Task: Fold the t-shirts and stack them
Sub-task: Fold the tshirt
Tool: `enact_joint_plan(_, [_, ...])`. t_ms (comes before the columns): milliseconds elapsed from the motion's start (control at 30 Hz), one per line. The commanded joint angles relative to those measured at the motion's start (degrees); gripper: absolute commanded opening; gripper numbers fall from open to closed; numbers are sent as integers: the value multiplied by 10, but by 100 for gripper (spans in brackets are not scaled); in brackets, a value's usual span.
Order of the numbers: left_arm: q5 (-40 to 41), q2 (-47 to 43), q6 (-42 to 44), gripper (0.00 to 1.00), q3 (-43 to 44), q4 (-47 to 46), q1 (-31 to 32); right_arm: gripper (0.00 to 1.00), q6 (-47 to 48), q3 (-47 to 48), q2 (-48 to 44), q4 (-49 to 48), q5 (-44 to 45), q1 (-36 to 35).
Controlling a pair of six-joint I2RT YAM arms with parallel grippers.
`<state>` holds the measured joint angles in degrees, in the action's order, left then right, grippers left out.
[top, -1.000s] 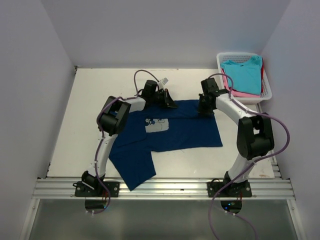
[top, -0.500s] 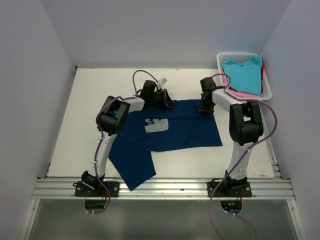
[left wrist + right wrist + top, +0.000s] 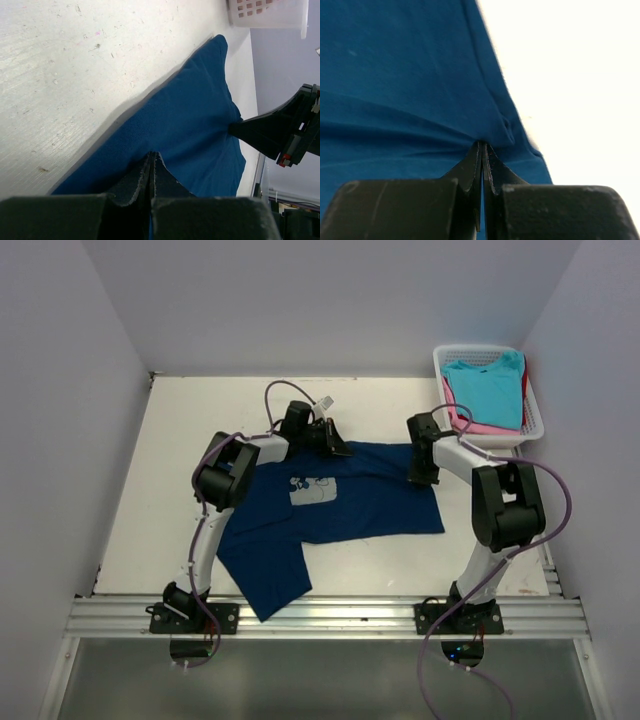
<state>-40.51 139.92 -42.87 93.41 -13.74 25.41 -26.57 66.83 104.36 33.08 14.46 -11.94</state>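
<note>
Two shut grippers, both resting empty on one tee. On the table (image 3: 170,460) the navy tee (image 3: 370,505) is laid flat about mid-table, print (image 3: 314,491) up, long axis running left-right, with one flap trailing toward the near-left corner. A basket (image 3: 537,426) is seen at the far-right corner, with a turquoise tee (image 3: 490,385) on top of its pile; neither is touched.

The navy tee is touched near its far edge by the left gripper (image 3: 343,449), fingers closed and empty. The same cloth is brushed by the right gripper (image 3: 420,478), shut and empty, near its right edge, with a small ridge at the tips. The tee's far edge lies unheld on the table, roughly parallel to the table's far edge.

The rest of the tee lies nearward of both grippers, so a far-to-near fold with both arms together is judged likely. Neither arm is meaningfully nearer. Risk: the crease could be skewed by an uneven pull.
</note>
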Motion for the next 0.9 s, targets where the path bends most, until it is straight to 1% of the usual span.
enact_joint_plan(0, [39, 23, 25, 0, -16, 57, -17, 0, -4, -11, -21, 10, 41, 2])
enact_joint_plan(133, [38, 17, 31, 0, -13, 64, -18, 0, -4, 3, -31, 10, 26, 3])
enact_joint_plan(300, [47, -12, 48, 0, -1, 85, -19, 0, -2, 24, -77, 10, 19, 3])
enact_joint_plan(400, [46, -17, 53, 0, 14, 96, -19, 0, 6, 55, -69, 13, 22, 3])
enact_joint_plan(533, [43, -17, 53, 0, 20, 101, -19, 0, 15, 130, -3, 32, 17, 2])
enact_joint_plan(667, [43, -23, 53, 0, 6, 97, -19, 0, 18, 217, 79, 46, -12, 2])
enact_joint_plan(700, [43, -24, 54, 0, 4, 97, -19, 0, 17, 227, 106, 51, -21, 2])
enact_joint_plan(800, [42, -25, 60, 0, 2, 101, -19, 0, 13, 254, 146, 52, -48, 3])
enact_joint_plan(867, [43, -26, 62, 0, 2, 104, -19, 0, 10, 260, 157, 52, -51, 3])
